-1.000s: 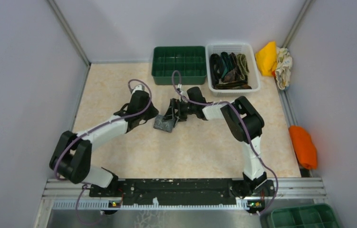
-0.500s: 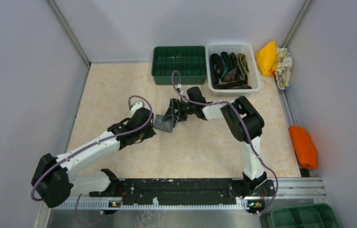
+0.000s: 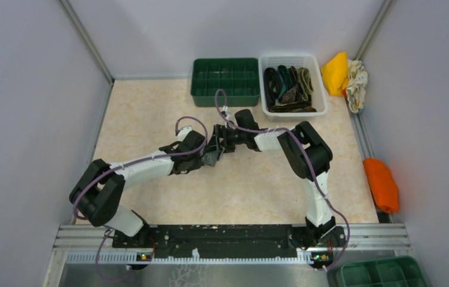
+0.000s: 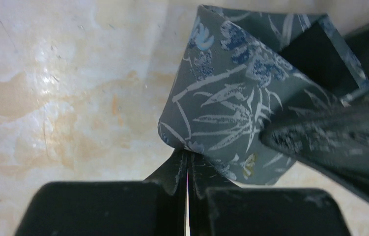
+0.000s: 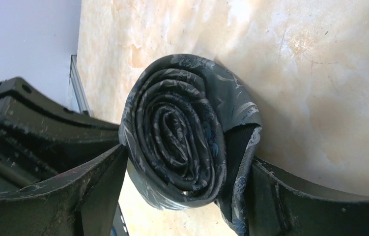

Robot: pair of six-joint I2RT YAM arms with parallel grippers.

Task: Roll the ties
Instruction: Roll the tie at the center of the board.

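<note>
Left fingers [image 4: 176, 169], shut tight, have swung in to touch the loose flap of the grey tie [image 5: 177, 132], a coil gripped at the tabletop's [image 3: 252, 185] middle between the spread right fingers [image 5: 94, 182]; judged: only tucking the tail remains.

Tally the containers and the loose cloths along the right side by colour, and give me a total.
Green divided trays: 2, the second at the near right corner
White basket: 1
Yellow cloth: 1
Orange cloth: 1
White patterned cloth: 1
Total: 6
</note>
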